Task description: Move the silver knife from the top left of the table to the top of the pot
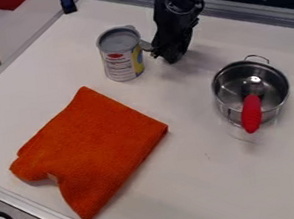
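Far L on the counter (pixel 186 187) lies a folded orange cloth (pixel 94 148); then an opened tin can (pixel 122 59), upright. Btwn can and gripper (pixel 169 57) shows a short silver sliver, prob. part of the silver knife (pixel 146 45), the rest prob. hidden behind the can. Whether the gripper is clamped on it, apart or together can't be told. As metal, the knife should be stiff, fairly light, not fragile, but thin & smooth, so apt to slip or pivot. Best hold: handle nr. the balance pt., pads square to the flat sides, well off the can. To the R, the pot (pixel 225 109) has a red-handled utensil (pixel 251 114) leaning over its near rim; a stiff blade could knock it or skid off.
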### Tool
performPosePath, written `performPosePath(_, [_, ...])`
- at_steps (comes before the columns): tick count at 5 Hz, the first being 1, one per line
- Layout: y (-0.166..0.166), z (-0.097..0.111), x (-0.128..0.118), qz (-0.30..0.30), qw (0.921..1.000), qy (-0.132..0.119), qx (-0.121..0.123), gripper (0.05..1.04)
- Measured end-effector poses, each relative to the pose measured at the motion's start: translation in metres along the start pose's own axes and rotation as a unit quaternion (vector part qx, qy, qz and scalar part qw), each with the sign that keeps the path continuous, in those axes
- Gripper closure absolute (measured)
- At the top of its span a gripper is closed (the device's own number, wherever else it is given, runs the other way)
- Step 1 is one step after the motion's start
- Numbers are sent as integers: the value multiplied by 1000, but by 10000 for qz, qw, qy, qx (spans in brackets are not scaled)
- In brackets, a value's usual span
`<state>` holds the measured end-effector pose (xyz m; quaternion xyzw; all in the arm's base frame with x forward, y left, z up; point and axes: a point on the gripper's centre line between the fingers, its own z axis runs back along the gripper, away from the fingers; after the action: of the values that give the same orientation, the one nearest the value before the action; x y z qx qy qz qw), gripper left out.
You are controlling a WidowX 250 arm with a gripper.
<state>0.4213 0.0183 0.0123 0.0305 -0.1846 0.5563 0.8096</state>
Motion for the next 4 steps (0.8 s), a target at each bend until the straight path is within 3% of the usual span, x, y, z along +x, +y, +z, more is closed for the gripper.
performPosePath(1, [-1,7,-6,-293,9994,-139,-153,743])
performPosePath(4, [2,64,-24,-725,9947,555,-465,743])
